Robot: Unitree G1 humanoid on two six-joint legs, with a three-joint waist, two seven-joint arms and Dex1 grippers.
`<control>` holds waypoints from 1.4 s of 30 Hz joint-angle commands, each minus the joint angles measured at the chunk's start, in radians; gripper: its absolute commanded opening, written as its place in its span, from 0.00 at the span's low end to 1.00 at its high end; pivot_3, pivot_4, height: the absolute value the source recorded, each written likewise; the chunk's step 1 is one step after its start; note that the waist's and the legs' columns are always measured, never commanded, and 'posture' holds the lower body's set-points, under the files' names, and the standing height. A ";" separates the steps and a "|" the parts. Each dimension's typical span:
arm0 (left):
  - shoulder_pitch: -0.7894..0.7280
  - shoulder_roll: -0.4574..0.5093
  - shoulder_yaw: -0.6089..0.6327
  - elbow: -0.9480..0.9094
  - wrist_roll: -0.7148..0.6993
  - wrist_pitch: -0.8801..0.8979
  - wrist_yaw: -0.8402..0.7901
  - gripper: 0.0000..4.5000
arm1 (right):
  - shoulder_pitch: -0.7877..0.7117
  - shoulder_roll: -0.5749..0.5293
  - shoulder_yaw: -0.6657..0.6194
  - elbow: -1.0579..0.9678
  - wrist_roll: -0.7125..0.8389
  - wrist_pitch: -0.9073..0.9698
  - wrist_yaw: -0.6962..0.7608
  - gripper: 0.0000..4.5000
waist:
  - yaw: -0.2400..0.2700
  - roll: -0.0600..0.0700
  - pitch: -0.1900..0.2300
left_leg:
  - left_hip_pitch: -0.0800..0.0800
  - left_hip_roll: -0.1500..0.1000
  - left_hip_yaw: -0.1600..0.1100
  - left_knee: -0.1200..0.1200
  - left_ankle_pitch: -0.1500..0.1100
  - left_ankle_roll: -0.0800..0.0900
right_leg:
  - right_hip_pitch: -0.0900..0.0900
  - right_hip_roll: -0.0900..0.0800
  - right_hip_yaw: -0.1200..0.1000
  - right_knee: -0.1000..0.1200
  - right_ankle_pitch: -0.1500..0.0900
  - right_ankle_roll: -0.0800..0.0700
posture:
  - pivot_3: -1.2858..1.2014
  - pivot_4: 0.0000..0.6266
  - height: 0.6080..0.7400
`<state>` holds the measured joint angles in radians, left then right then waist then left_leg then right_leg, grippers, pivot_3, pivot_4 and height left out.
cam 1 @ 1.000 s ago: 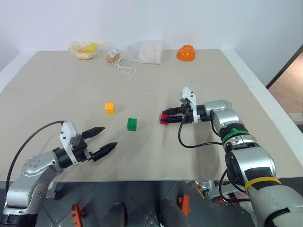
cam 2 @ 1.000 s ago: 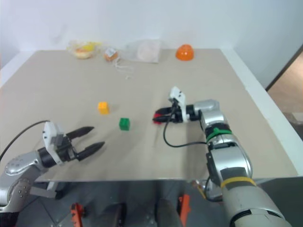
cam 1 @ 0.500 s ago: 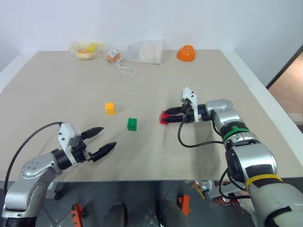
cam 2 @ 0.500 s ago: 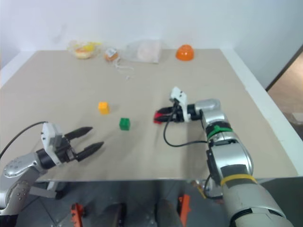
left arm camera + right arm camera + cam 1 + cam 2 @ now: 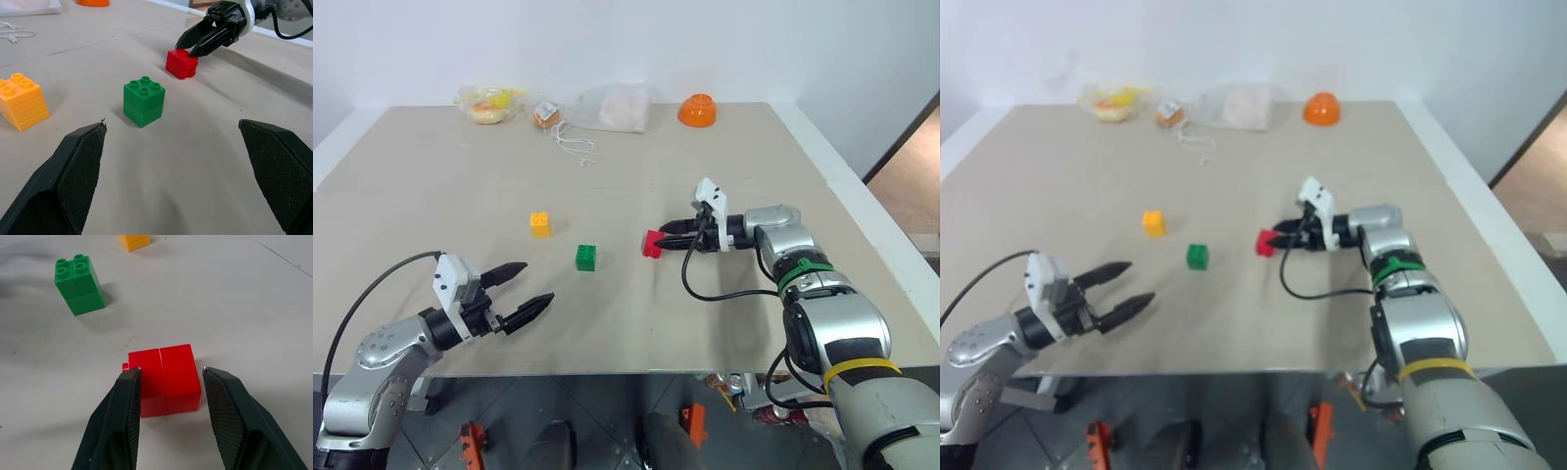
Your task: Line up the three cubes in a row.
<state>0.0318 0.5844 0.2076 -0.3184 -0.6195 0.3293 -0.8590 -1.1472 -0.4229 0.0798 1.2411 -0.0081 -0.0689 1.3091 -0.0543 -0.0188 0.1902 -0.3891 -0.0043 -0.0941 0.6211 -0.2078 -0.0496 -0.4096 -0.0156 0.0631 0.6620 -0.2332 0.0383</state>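
Three cubes sit mid-table. The yellow cube (image 5: 540, 224) is farthest left, the green cube (image 5: 586, 258) a little nearer and to its right, and the red cube (image 5: 652, 244) further right. The red one lies tipped, its studs facing sideways (image 5: 164, 377). My right gripper (image 5: 667, 233) points left at the red cube's right side. Its fingers (image 5: 128, 416) are slightly parted, their tips at the cube's near corners without clamping it. My left gripper (image 5: 539, 282) hovers wide open near the table's front left, empty, well short of the green cube (image 5: 143, 102).
An orange bowl (image 5: 698, 111), plastic bags (image 5: 617, 107) (image 5: 490, 103), a small orange item (image 5: 546, 114) and a loose string (image 5: 574, 147) lie along the far edge. The table's right edge runs close beside my right arm.
The right gripper's fingers, which lay over the red cube, have drawn back to the right, leaving the cube uncovered on the table. The left arm has not moved.
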 commanded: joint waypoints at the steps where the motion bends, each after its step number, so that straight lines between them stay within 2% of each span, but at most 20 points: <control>1: -0.002 0.002 0.025 -0.034 -0.010 -0.015 0.004 1.00 | -0.025 0.005 -0.009 0.004 -0.010 -0.008 -0.011 0.45 | 0.000 0.000 0.000 | 0.000 0.000 0.000 0.000 0.000 0.000 | 0.000 0.000 0.000 0.000 0.000 0.000 | 0.52 0.24 1.00; 11: 0.010 -0.011 0.020 -0.048 -0.007 -0.014 0.017 1.00 | -0.062 0.033 -0.035 0.026 -0.016 -0.057 -0.190 0.45 | 0.000 0.000 0.000 | 0.000 0.000 0.000 0.000 0.000 0.000 | 0.000 0.000 0.000 0.000 0.000 0.000 | 0.52 0.24 1.00; 29: 0.028 -0.004 0.037 -0.065 -0.015 -0.011 0.031 1.00 | -0.045 0.024 -0.029 0.028 -0.033 -0.061 -0.141 0.45 | 0.000 0.000 0.000 | 0.000 0.000 0.000 0.000 0.000 0.000 | 0.000 0.000 0.000 0.000 0.000 0.000 | 0.52 0.24 1.00; 42: 0.028 -0.003 0.037 -0.079 -0.016 -0.003 0.039 1.00 | -0.025 0.021 0.030 0.049 -0.151 -0.154 -0.309 0.45 | 0.000 0.000 0.000 | 0.001 0.000 0.000 0.000 0.000 0.000 | 0.001 0.000 0.001 0.000 0.000 0.000 | 0.52 0.24 1.00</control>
<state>0.0615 0.5707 0.2147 -0.3570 -0.6198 0.3299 -0.8268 -1.1816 -0.3930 0.0977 1.2800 -0.1344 -0.2206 1.0059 -0.0544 -0.0190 0.1901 -0.3876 -0.0045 -0.0939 0.6210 -0.2077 -0.0496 -0.4085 -0.0156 0.0637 0.6620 -0.2332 0.0380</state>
